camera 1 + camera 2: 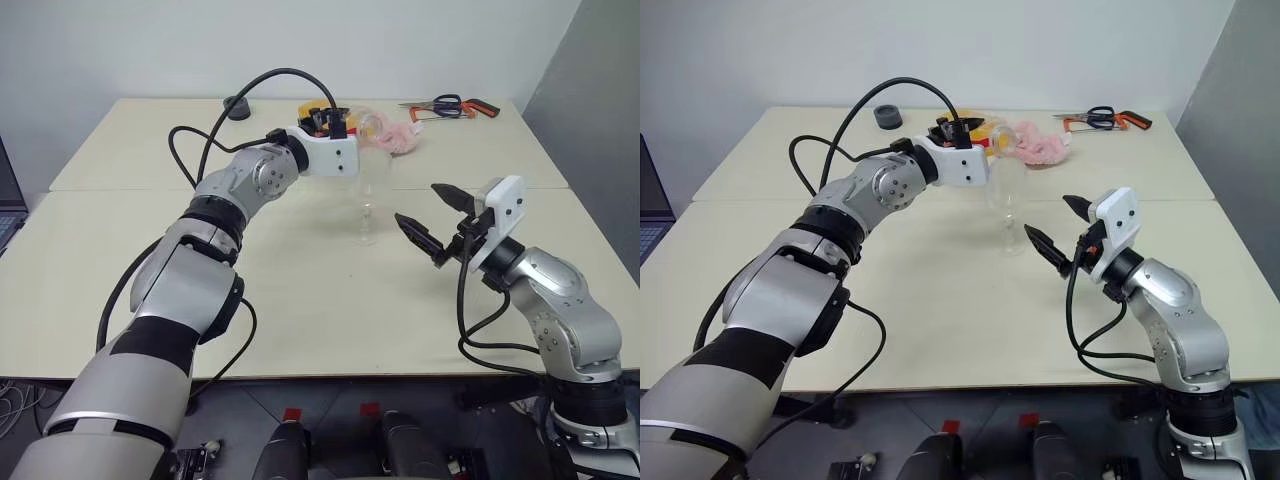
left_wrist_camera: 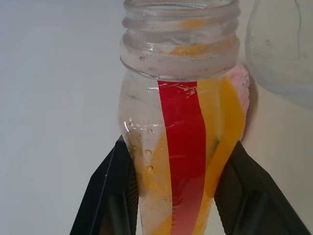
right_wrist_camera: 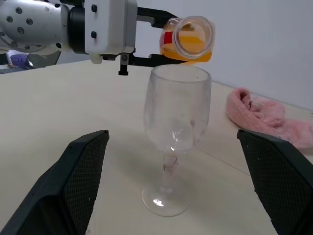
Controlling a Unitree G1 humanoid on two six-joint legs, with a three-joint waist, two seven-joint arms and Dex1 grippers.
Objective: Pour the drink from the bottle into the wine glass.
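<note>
Left gripper [image 3: 146, 35] clamps the bottle [image 3: 188, 40] by its body, tipped nearly level, with the uncapped mouth just above the wine glass [image 3: 173, 132] rim, at about twelve o'clock from the bowl. Its long axis points across the rim. Right gripper [image 1: 432, 218] waits wide open at three o'clock of the stem. Orange drink [image 2: 222, 122] pools toward the neck; the upright glass looks empty.

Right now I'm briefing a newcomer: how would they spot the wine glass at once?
Start at the cream table. Near its middle, just below the tipped bottle held in the left gripper, stands the wine glass. It is the only clear stemmed thing, upright on a round foot, unlike the pink cloth behind.
</note>
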